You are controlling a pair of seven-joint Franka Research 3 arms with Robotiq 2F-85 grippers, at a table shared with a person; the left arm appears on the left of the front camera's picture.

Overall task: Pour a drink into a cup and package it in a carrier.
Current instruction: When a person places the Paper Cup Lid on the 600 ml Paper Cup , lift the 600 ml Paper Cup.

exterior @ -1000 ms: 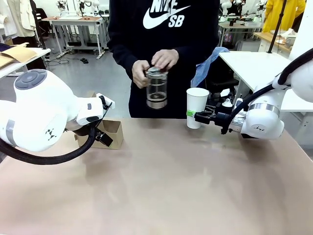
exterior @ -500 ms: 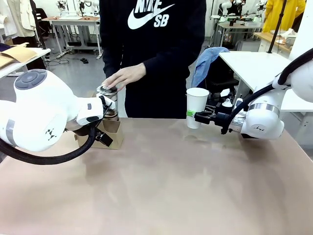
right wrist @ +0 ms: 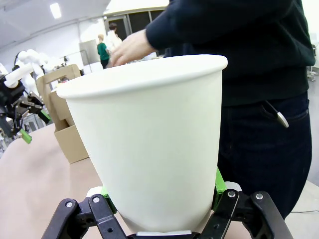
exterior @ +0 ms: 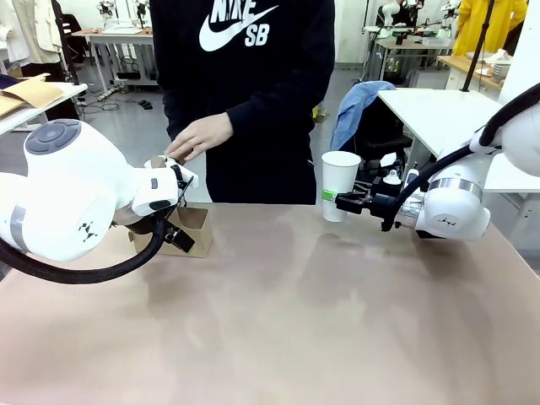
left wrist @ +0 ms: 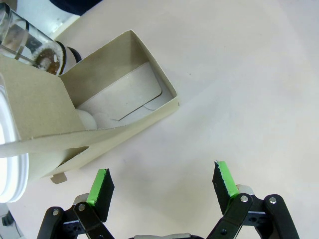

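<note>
My right gripper (exterior: pixel 337 201) is shut on the tall white paper cup (exterior: pixel 339 184), holding it upright just above the table's far right. In the right wrist view the cup (right wrist: pixel 149 144) sits between the green pads (right wrist: pixel 218 186). The brown cardboard carrier (exterior: pixel 192 228) stands at the far left; its open slot and handle panel show as carrier (left wrist: pixel 119 102). My left gripper (left wrist: pixel 162 180) hangs open beside it, holding nothing. A glass jar (left wrist: pixel 27 39) with a little brown drink at its base stands just beyond the carrier. The person's hand (exterior: pixel 198 137) hovers above it.
A white lid rim (left wrist: pixel 7 149) shows at the carrier's other side. The person stands at the far edge, between the carrier and the cup. A white side table (exterior: pixel 439 110) lies behind my right arm. Bare tan tabletop (exterior: pixel 278 312) spreads across the middle and front.
The person carried the glass jar from mid-table to the left and set it down behind the carrier, stepping left too. Neither arm has moved.
</note>
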